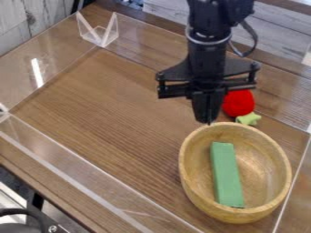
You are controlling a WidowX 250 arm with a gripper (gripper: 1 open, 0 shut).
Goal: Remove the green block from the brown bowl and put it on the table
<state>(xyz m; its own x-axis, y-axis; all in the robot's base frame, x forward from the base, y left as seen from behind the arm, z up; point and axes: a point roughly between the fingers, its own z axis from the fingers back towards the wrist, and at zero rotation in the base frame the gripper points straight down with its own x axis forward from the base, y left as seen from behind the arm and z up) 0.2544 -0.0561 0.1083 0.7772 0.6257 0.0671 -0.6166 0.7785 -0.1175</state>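
A long green block (pixel 225 173) lies flat inside the brown wooden bowl (pixel 195 180) at the lower right of the table. My black gripper (pixel 208 117) points straight down with its fingers pressed together, shut and holding nothing. Its tip hangs just above the bowl's far rim, a short way beyond the block's far end.
A red strawberry-like toy (pixel 239 100) with a green leaf piece (pixel 250 118) sits just behind the bowl, right of the gripper. Clear acrylic walls (pixel 49 64) border the wooden table, with a clear stand (pixel 97 29) at the back left.
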